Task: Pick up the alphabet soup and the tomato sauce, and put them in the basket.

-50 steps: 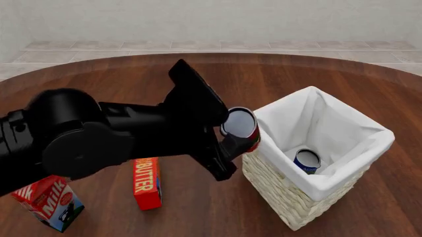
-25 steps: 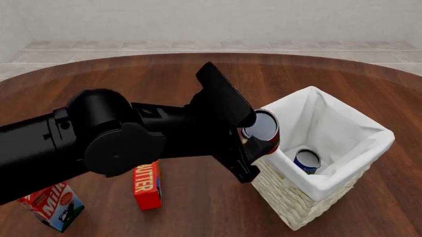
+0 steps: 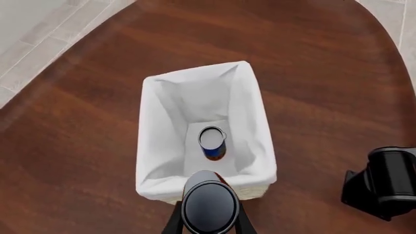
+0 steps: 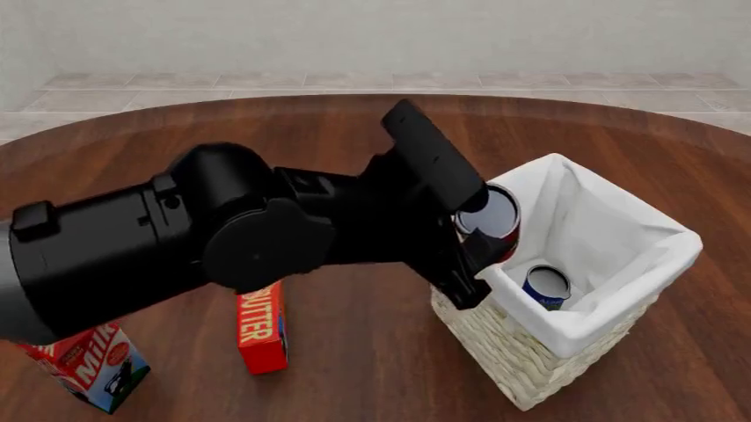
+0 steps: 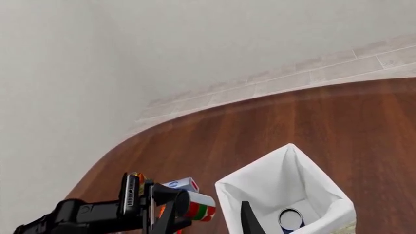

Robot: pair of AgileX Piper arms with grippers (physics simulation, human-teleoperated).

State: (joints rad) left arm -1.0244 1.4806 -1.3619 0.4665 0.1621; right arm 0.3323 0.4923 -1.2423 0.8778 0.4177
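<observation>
Nearest on the left edge of the dark brown wooden worktop [image 4: 352, 369] sits a red, white and blue milk carton [image 4: 90, 365], and just right of it a long red butter box [image 4: 260, 327] lies flat, both partly under the big black left arm [image 4: 176, 246] sweeping in from the left. Near right, there's the large square pale wicker basket with the white cloth lining [image 4: 551, 347] folded over its rim. And look inside: the small dark-blue-labelled alphabet soup can with the silvery top [image 4: 547, 286] is standing upright on the basket floor, clear in the left wrist view too [image 3: 213, 142]. Now the action: the left gripper [image 4: 476, 242] has its jaws clenched around the small red-and-green-labelled tomato sauce can with the silvery round top [image 4: 493, 220], holding it in the air right over the basket's left rim, tilted a little, not touching the lining as far as the front view shows. The right wrist view catches that can's red and green label [image 5: 197, 206] side-on, still left of the basket [image 5: 286, 180]. The right gripper [image 5: 249, 222] shows both dark fingertips, so I can tell its jaws are parted. Far behind, pale floor tiles [image 4: 375, 83] and a plain wall [image 4: 375, 35].
</observation>
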